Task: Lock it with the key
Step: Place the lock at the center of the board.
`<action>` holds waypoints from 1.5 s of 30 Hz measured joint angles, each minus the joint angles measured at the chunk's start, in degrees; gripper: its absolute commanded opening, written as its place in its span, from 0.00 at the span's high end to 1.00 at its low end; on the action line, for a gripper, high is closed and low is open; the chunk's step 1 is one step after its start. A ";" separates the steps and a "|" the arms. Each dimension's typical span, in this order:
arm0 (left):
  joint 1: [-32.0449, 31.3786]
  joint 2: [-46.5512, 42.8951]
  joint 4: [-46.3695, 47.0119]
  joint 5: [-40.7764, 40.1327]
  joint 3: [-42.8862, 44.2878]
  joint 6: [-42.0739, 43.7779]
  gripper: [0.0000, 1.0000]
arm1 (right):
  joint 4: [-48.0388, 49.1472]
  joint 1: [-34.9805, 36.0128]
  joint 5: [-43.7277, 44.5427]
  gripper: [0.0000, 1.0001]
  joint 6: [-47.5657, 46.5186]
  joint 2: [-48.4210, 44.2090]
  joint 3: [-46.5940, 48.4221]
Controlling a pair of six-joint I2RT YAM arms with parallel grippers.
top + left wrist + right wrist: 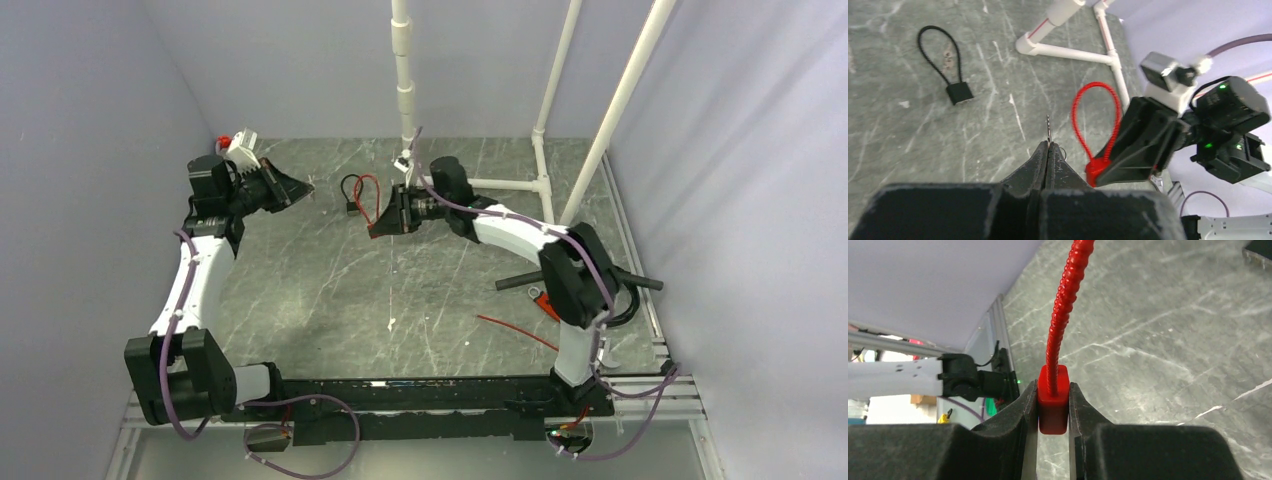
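My right gripper (383, 224) is shut on the body of a red cable lock (1053, 402) and holds it above the table. Its red loop (1096, 117) stands out beyond the fingers. My left gripper (1048, 146) is shut on a thin metal key (1048, 128), whose blade points past the fingertips. A small ring shows beside it. In the top view the left gripper (302, 187) is to the left of the red lock (368, 196), apart from it. A black cable lock (959, 93) lies on the table.
A white pipe frame (545, 185) stands at the back right and also shows in the left wrist view (1068, 50). A thin red wire (515, 331) and a black bar (520, 282) lie near the right arm's base. Walls close in on both sides.
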 measured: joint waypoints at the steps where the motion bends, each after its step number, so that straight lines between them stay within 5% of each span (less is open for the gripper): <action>1: 0.35 0.00 -0.55 -0.44 0.00 0.33 1.00 | -0.22 0.37 0.20 1.00 0.24 2.05 0.90; 10: 1.27 -1.01 -2.84 -1.92 -1.51 1.62 1.00 | -2.56 0.66 6.75 0.99 3.48 16.61 6.32; 19: 1.27 -0.35 -2.43 -0.59 -1.57 1.64 1.00 | -4.24 -0.09 10.12 0.94 5.07 21.44 9.09; 24: 1.27 1.88 -1.42 0.13 -1.57 1.51 1.00 | -4.22 -1.81 10.51 0.67 5.97 23.28 10.54; 35: -1.95 10.73 0.42 -0.17 -0.85 2.64 1.00 | -4.61 -3.85 11.32 0.25 6.29 26.03 13.55; 45: -12.96 21.90 3.28 -2.14 5.42 6.60 1.00 | -7.13 -4.72 14.27 0.11 2.71 17.68 7.67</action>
